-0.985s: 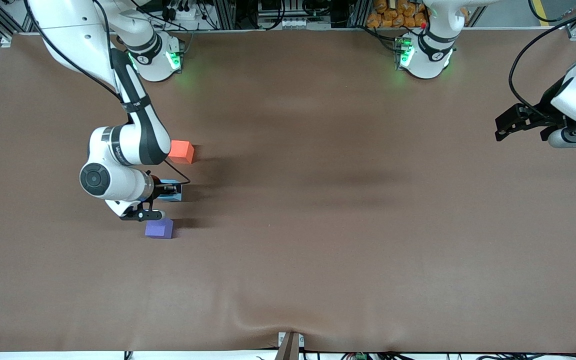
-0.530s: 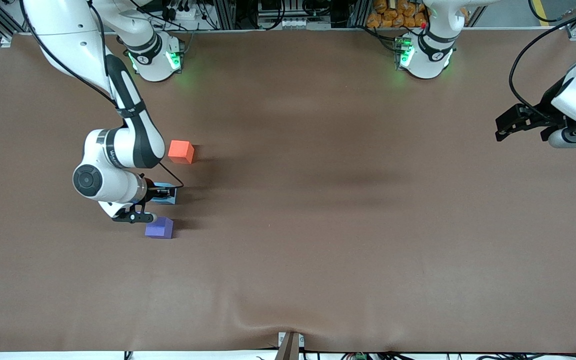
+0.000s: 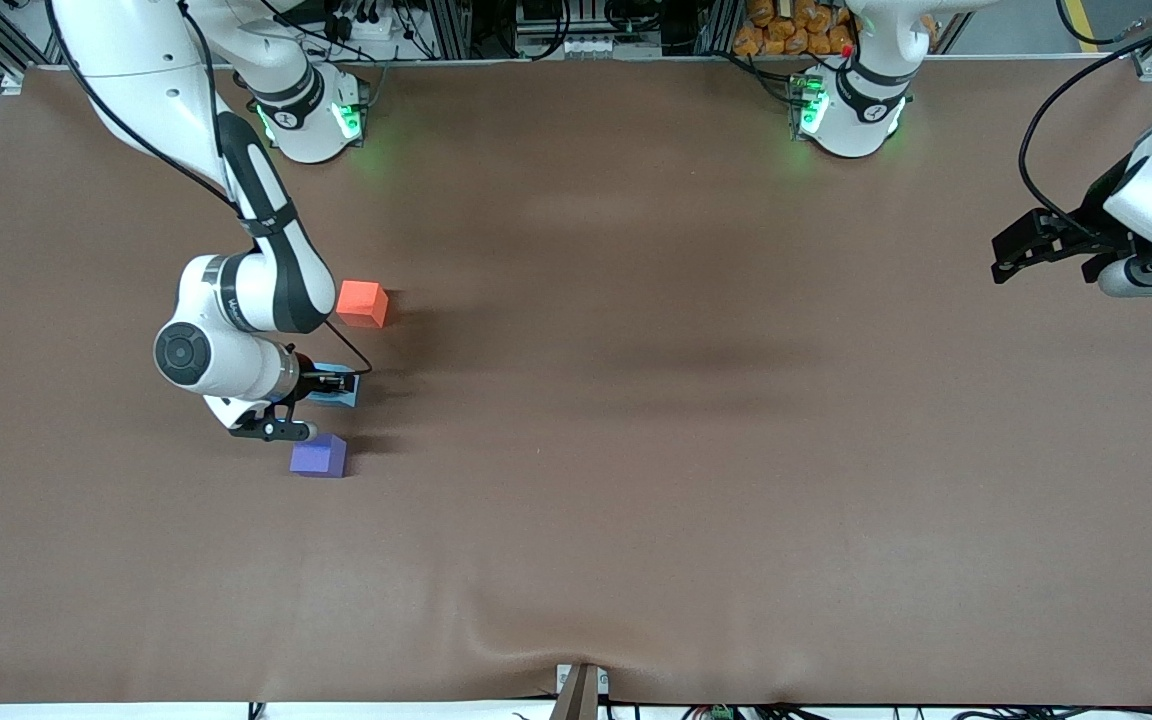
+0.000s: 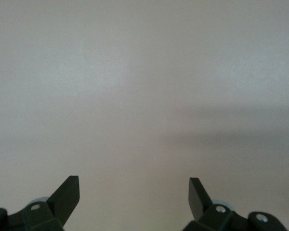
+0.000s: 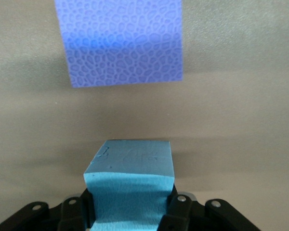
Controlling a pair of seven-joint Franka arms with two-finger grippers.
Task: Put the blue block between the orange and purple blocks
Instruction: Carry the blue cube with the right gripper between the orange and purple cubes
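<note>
your right claw [image 3: 336,384] shifted slightly, clamped on the blue block [image 5: 131,185] between the orange block [image 3: 362,303] and purple block [image 3: 319,457]; left claw [image 3: 1008,257] waits spread.

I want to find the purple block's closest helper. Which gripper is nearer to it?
Right. The right gripper, shut on the blue block, is just beside the purple block. The left gripper waits open at the left arm's end.
</note>
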